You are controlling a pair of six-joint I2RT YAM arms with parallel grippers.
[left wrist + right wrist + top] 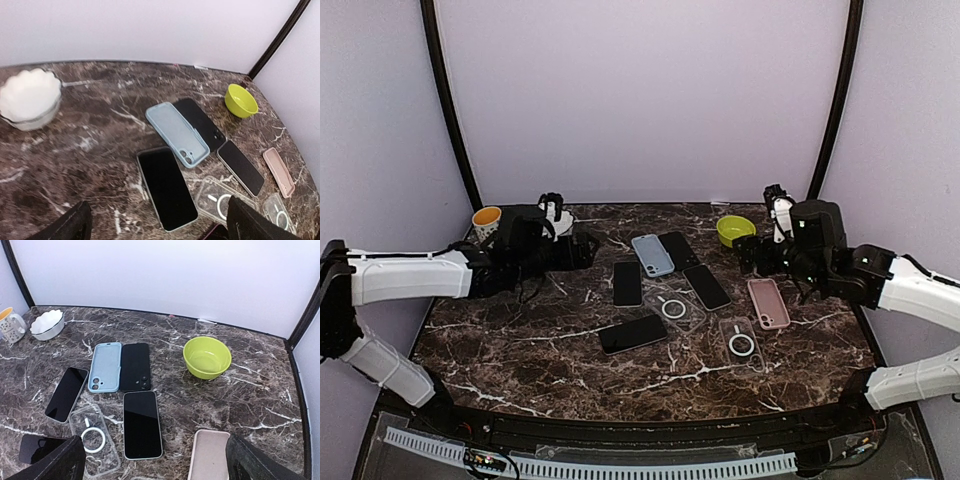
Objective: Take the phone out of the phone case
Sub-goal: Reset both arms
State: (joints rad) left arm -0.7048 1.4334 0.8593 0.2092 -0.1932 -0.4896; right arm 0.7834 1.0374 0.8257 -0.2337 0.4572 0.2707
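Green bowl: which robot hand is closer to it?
Right. The right gripper sits just on the near side of the green bowl, close by it. The left gripper is far across the table, over by the white bowl.

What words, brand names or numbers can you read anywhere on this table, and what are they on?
No readable text anywhere.
Mug: small dark marks on its side, too small to tell whether they are letters.
Phones: screens dark and blank.
Clear cases: only a white ring mark, no writing.
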